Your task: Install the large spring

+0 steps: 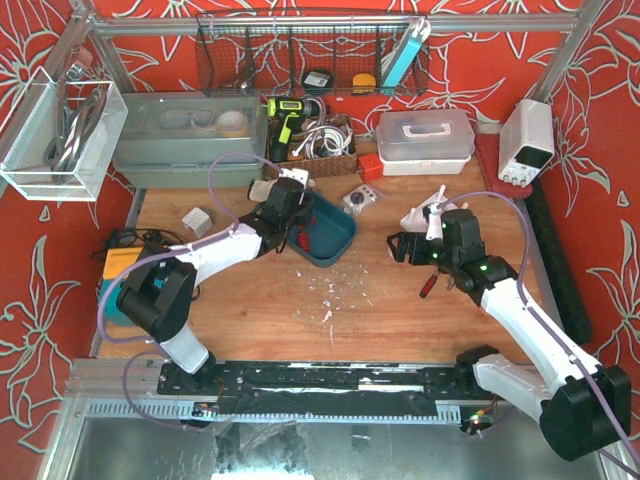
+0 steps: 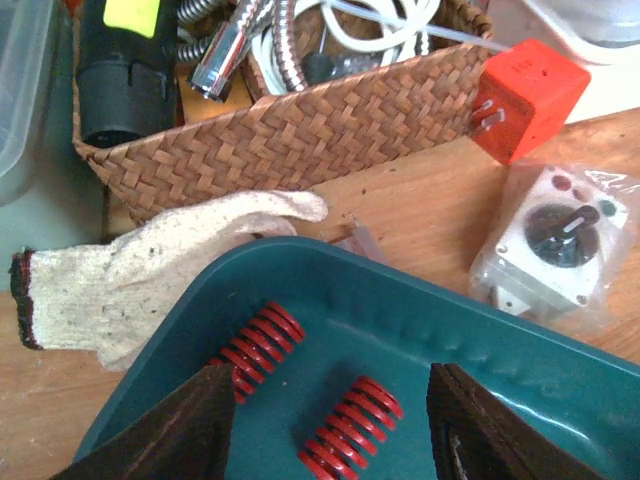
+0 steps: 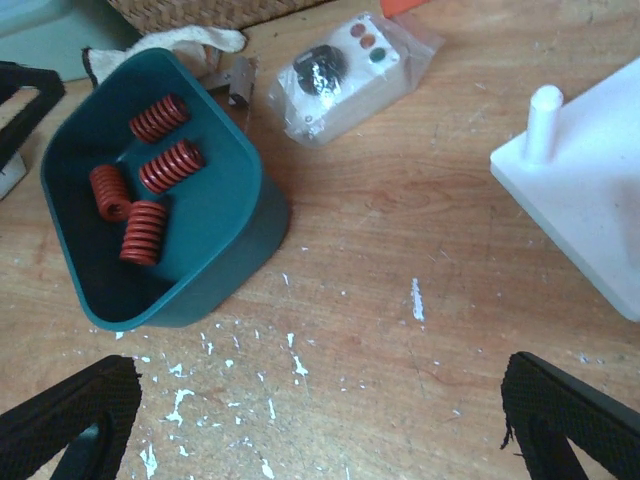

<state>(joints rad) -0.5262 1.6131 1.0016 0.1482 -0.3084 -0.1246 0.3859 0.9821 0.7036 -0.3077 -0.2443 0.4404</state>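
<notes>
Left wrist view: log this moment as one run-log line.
left gripper: open, over teal bin, straddling red spring, no contact | right gripper: open, empty, beside white peg base | install: not done

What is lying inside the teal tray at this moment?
Four red coil springs lie loose in the teal tray, as the right wrist camera shows. From the left wrist camera only two show; the rest of the floor lies mostly below the picture's edge.

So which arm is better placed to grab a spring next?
Left, probably. The left gripper hangs over the teal bin with a red spring between its open fingers; the right gripper is open over bare table, away from the bin.
</notes>
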